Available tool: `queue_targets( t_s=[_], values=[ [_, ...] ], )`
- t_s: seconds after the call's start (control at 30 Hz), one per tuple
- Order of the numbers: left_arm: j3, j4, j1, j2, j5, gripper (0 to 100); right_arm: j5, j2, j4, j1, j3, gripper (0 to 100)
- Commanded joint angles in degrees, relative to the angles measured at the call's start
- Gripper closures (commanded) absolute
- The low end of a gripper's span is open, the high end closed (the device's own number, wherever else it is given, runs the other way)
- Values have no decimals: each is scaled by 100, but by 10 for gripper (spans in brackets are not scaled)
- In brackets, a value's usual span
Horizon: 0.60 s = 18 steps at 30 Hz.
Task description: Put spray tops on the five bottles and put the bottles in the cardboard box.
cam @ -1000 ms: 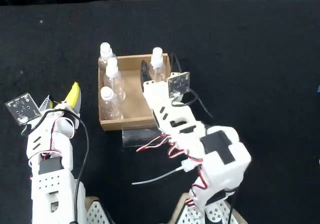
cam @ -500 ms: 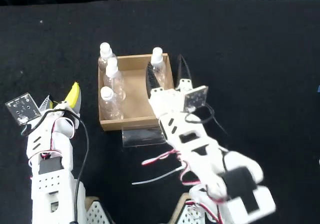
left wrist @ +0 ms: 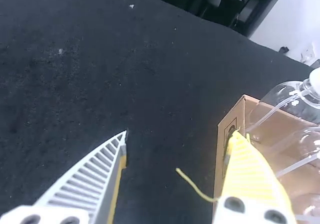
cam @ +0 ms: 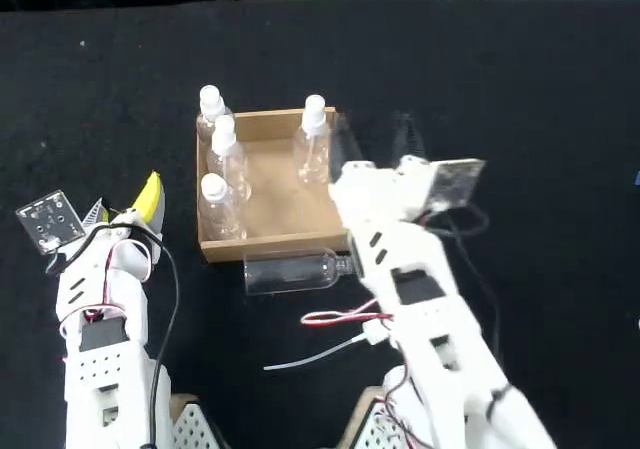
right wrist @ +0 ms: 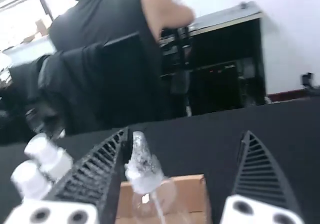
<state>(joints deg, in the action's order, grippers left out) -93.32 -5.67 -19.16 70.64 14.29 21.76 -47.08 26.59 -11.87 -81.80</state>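
**While four bottles [cam: 222, 154] stand boxed, one lies outside**

Left pincer [left wrist: 180, 134] gapes empty, left of the cardboard box [cam: 268, 246]. Fifth bottle [cam: 290, 272] lies on the tabletop [cam: 520, 89] before its front wall. Right pincer [right wrist: 186, 134], wide open, empty, hovers by its right wall.

The right gripper [cam: 372, 139] shows blurred, and its arm [cam: 400, 269] covers the lying bottle [cam: 290, 272] at the neck end.

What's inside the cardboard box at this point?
The cardboard box holds four upright, spray-topped bottles: three bottles along one side wall, a fourth bottle at the far opposite corner. The right arm covers the near corner on that side.
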Motion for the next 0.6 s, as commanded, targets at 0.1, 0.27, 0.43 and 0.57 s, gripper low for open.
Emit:
queue_targets(
  t_s=[0.1, 0.27, 0.43, 0.57],
  values=[
    [-4, 440, -13, 18, 62, 705, 1073, -2229, -2426, 316, 198, 694],
    [-259, 888, -13, 18, 53, 705, 1336, -3310, -3499, 176, 215, 694],
    [-277, 905, -13, 18, 44, 705, 1231, -3433, -4053, 211, 655, 696],
    [-277, 897, -13, 18, 26, 705, 1407, -2826, -5512, 220, 1982, 698]
  ],
)
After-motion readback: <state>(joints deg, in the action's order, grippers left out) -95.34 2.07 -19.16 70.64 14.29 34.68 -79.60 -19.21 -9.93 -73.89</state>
